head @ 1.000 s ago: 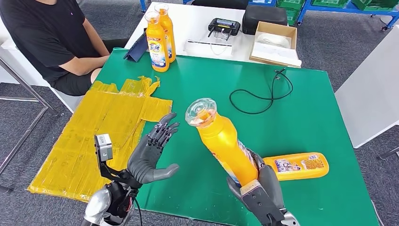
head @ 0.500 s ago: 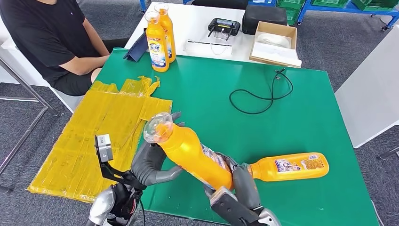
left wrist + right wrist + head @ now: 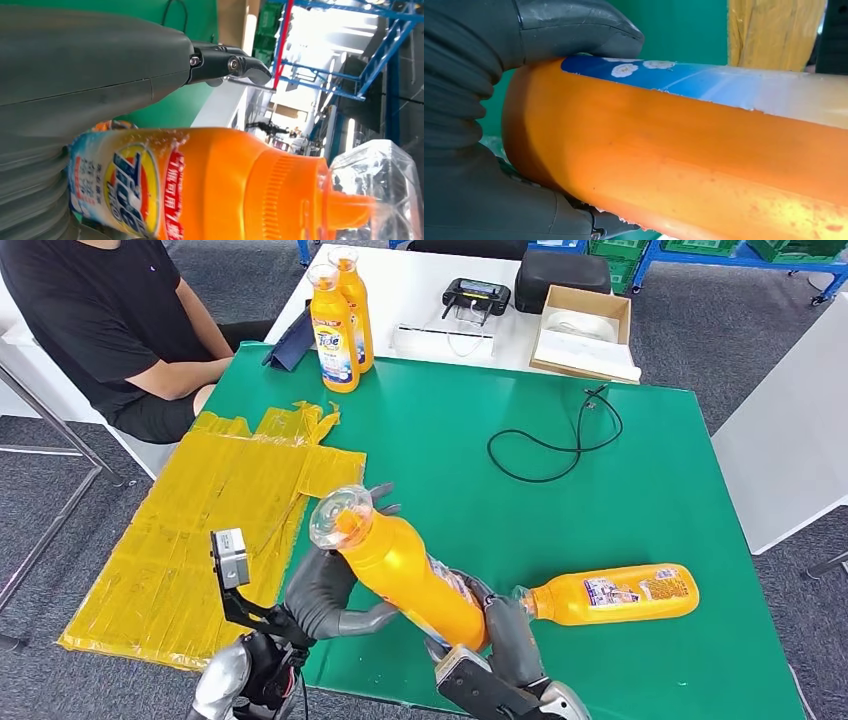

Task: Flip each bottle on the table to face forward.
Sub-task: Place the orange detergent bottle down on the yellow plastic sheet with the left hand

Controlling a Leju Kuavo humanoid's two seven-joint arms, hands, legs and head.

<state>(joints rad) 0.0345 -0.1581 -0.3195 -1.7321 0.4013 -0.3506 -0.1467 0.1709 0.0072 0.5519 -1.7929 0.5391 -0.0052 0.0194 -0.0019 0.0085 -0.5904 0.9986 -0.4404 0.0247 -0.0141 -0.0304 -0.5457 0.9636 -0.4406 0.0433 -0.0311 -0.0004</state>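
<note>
An orange detergent bottle [image 3: 405, 570] with a clear cap is held tilted above the green table [image 3: 480, 420], cap pointing up and left. My right hand [image 3: 510, 640] grips its base; in the right wrist view the thumb and fingers wrap the orange body [image 3: 684, 150]. My left hand [image 3: 318, 590] lies against the bottle's upper part with its fingers [image 3: 225, 62] stretched out, the label [image 3: 135, 185] beside the palm. A second bottle [image 3: 615, 593] lies on its side to the right. Two more bottles [image 3: 332, 330] [image 3: 355, 305] stand upright at the far edge.
A crumpled yellow sheet [image 3: 200, 530] covers the table's left side. A black cable [image 3: 555, 440] loops at the back right. A person [image 3: 110, 320] in black sits at the far left. On the white table behind are a cardboard box [image 3: 585, 330] and a controller [image 3: 476, 295].
My right hand swung the bottle down and left, from nearly upright to leaning against my left hand's palm. The left hand rose slightly to meet it. The other bottles stayed put.
</note>
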